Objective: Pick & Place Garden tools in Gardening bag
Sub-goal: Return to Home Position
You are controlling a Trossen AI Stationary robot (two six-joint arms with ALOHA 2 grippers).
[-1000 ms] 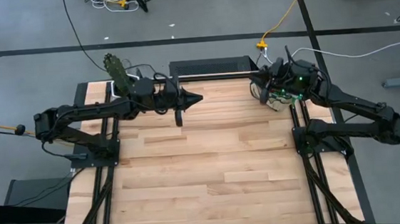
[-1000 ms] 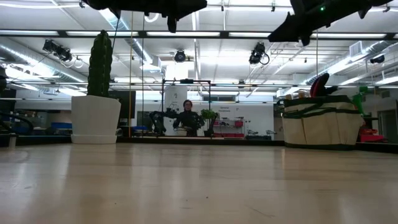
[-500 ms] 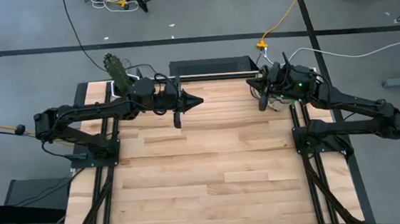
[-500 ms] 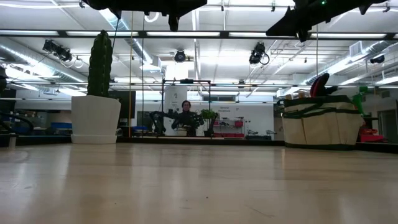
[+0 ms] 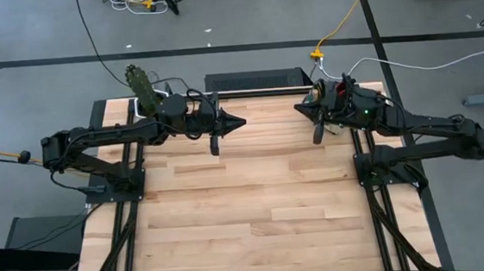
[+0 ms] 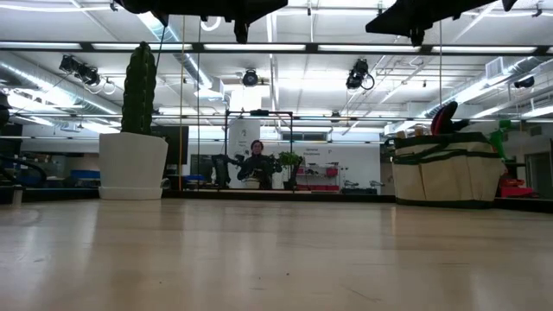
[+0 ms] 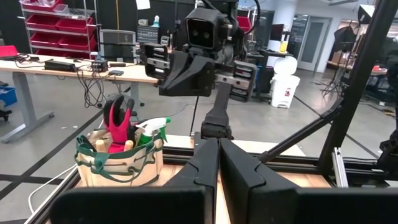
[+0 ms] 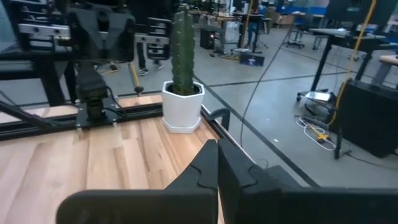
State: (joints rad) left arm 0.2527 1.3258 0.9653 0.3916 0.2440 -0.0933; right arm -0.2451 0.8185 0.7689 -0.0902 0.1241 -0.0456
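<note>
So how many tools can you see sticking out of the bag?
3 kinds show in the bag at the table's far right corner: red gloves in the middle, a green sprayer beside them, a wooden handle on the other side. Others may lie hidden inside.

High view: gardening bag (image 5: 334, 121) almost wholly hidden beneath the right arm (image 5: 414, 126). Low view: both arms cut off by the top edge; bag's contents mostly hidden below its rim; distant person (image 6: 257, 161) too small to make out.
</note>
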